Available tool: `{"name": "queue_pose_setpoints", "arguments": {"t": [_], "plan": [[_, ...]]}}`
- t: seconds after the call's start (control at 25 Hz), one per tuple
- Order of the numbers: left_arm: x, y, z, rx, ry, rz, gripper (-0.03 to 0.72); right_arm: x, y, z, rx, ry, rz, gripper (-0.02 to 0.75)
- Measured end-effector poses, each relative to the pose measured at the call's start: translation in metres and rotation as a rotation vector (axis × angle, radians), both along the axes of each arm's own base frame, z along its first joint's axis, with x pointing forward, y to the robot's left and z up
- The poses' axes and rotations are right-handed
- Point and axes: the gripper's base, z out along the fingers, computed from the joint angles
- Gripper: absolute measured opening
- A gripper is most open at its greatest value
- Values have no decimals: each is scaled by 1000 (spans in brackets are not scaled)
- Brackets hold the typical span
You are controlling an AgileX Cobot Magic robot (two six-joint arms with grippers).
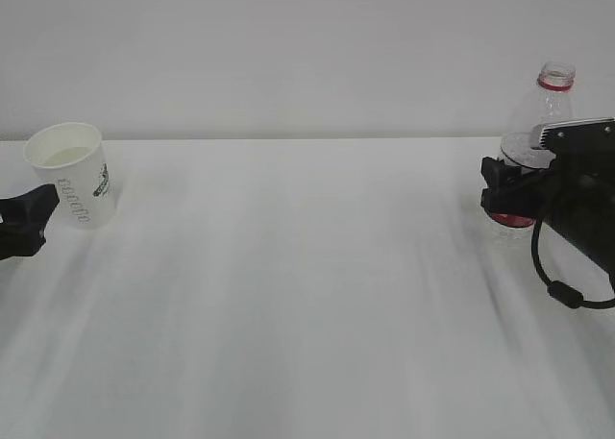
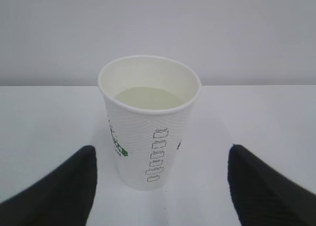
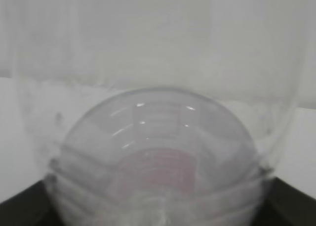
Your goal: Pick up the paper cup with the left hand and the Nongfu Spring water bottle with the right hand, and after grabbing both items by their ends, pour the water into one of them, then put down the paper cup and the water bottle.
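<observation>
The paper cup (image 1: 72,175) stands upright on the white table (image 1: 307,295) at the far left, white with a green logo and grey lettering. The left wrist view shows the paper cup (image 2: 150,132) holding water (image 2: 148,98). My left gripper (image 1: 43,218) is open just in front of it; in the wrist view the left gripper (image 2: 162,159) has both fingers well apart from the cup's sides. The Nongfu Spring water bottle (image 1: 553,103) stands upright at the far right without a cap. My right gripper (image 1: 504,197) sits around its red label. Close up, the bottle (image 3: 158,137) fills the view and the right gripper (image 3: 158,206) flanks its base; contact is unclear.
A black cable (image 1: 557,285) loops down from the right arm to the table. Behind the table rises a plain pale wall (image 1: 307,55). Bare white tabletop lies between the cup and the bottle.
</observation>
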Motion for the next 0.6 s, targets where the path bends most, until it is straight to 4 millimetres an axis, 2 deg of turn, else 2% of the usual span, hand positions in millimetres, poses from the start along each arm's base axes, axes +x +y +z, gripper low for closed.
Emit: {"name": "queue_pose_setpoints", "arguments": {"t": [0.4,0.6], "plan": [[0,0,0,6,-1,-1,596,0,0,0,0,-6,3,537],[0,0,0,10,-1,-2,594,-9,0,-1,9,-40,4,558]]}}
